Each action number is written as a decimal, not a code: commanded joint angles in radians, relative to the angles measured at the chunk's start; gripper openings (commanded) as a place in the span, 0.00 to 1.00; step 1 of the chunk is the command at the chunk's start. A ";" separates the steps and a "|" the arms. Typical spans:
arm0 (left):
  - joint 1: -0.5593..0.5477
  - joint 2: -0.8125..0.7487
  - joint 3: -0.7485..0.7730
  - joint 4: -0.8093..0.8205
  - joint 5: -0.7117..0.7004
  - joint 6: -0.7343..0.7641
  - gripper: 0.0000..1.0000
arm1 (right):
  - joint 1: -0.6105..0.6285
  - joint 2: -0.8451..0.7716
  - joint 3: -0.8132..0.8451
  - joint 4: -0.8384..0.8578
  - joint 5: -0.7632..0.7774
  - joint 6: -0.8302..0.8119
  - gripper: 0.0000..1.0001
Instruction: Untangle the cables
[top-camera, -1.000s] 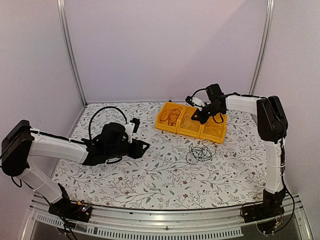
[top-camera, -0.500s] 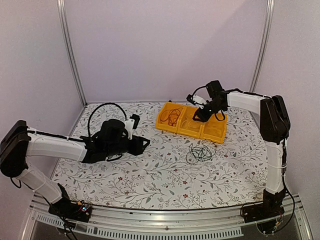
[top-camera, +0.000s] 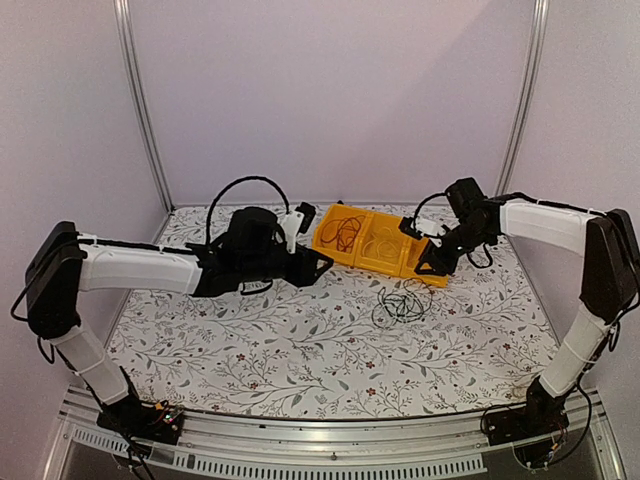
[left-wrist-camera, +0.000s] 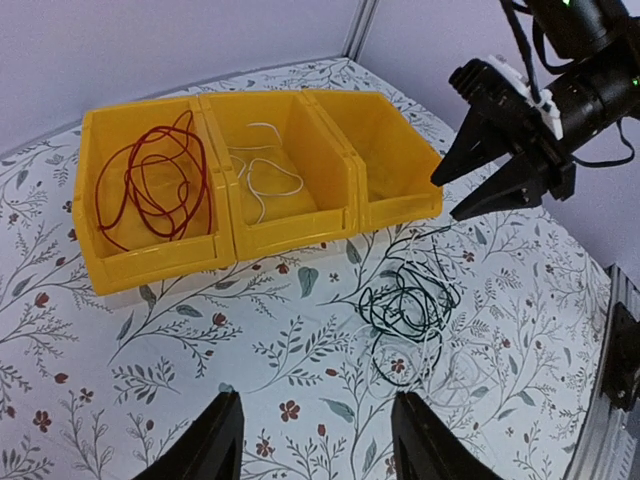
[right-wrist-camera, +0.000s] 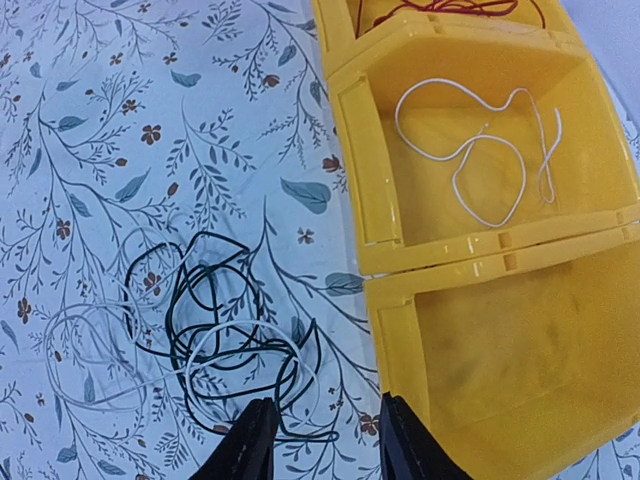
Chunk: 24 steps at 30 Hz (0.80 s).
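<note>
A loose tangle of dark green and white cables (top-camera: 402, 303) lies on the flowered table just in front of the yellow bins; it also shows as the tangle (left-wrist-camera: 410, 300) and the tangle (right-wrist-camera: 220, 330). A red cable (left-wrist-camera: 150, 185) is coiled in the left bin. A single white cable (right-wrist-camera: 480, 150) lies in the middle bin. My right gripper (right-wrist-camera: 325, 405) hangs open and empty above the tangle's edge and the right bin's front wall. My left gripper (left-wrist-camera: 315, 400) is open and empty, well above the table, left of the tangle.
Three joined yellow bins (top-camera: 404, 268) stand at the back centre; the right bin (right-wrist-camera: 520, 370) holds nothing. The right gripper (left-wrist-camera: 447, 198) sits close above the right bin's front corner. A metal rail (top-camera: 300, 455) runs along the near table edge.
The right gripper has opened and swung from above the middle bin to the right bin's front edge. The left arm has moved right and farther back, toward the bins.
</note>
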 joint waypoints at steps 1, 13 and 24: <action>-0.007 0.054 0.062 -0.029 0.078 0.035 0.53 | -0.001 0.021 -0.022 -0.015 -0.035 -0.033 0.40; -0.034 0.121 0.147 -0.049 0.112 0.066 0.53 | -0.001 0.125 0.048 -0.042 -0.045 -0.025 0.34; -0.036 0.146 0.146 -0.016 0.119 0.089 0.54 | -0.001 0.070 0.029 -0.095 0.015 -0.014 0.31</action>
